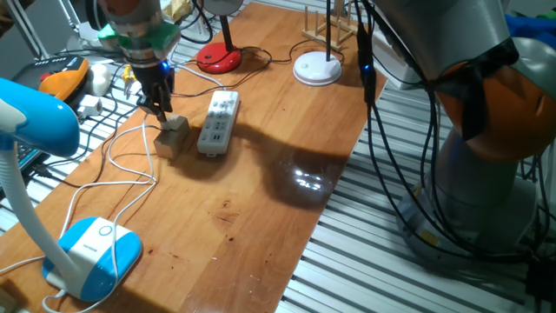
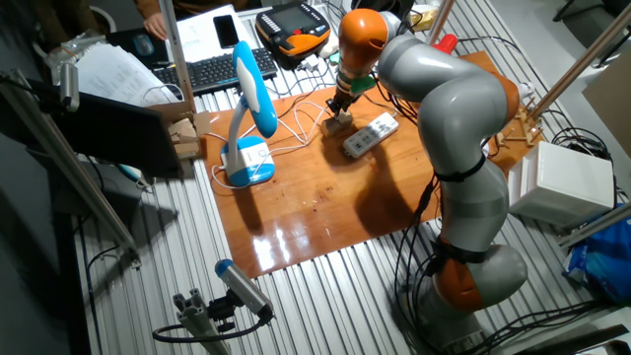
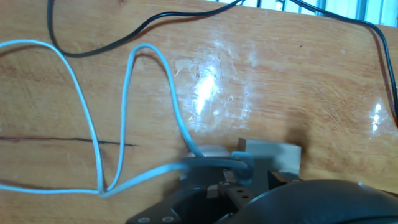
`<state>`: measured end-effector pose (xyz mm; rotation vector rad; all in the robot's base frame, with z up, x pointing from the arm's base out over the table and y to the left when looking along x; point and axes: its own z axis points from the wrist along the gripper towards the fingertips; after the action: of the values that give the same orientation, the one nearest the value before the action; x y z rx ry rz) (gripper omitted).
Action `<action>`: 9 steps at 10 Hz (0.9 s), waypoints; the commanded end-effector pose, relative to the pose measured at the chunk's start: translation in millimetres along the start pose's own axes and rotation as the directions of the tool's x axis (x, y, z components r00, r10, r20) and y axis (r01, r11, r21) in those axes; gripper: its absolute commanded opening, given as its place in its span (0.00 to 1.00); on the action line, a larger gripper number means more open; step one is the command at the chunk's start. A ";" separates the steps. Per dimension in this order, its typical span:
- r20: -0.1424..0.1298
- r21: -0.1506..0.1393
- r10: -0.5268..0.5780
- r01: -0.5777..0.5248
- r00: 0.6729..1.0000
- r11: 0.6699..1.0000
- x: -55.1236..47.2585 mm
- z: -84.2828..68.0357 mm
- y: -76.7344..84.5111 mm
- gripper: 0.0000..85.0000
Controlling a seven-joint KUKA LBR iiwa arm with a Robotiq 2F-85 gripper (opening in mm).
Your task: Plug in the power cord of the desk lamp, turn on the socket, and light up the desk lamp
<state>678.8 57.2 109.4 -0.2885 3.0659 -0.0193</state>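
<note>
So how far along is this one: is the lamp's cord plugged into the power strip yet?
Not yet. Nothing looks finished: the power strip shows no plug in its outlets and the desk lamp looks unlit. In hand: the gripper is down at the small wooden block, where the white power cord ends. Left: plugging in, switching the strip on, lighting the lamp.

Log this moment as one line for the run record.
stage: at plug | gripper: down over wooden block, state unclear | power cord: loose on table | socket: nothing plugged in | desk lamp: not visibly lit
</note>
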 end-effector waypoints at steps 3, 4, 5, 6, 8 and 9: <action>0.002 -0.007 0.005 -0.005 1.000 1.000 0.1 0.2 0.1 0.40; 0.010 -0.001 0.015 -0.015 1.000 1.000 -0.2 1.0 1.3 0.40; 0.017 0.005 0.027 -0.027 0.999 1.000 -0.4 1.5 2.1 0.40; 0.018 0.008 0.030 -0.030 0.999 1.000 -0.7 1.8 2.5 0.40; 0.016 0.012 0.040 -0.041 0.999 0.999 -0.7 2.4 3.1 0.40; 0.010 0.018 0.045 -0.045 0.999 0.999 -0.8 2.8 2.8 0.40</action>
<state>679.3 60.1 106.5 -0.2161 3.0594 -0.0424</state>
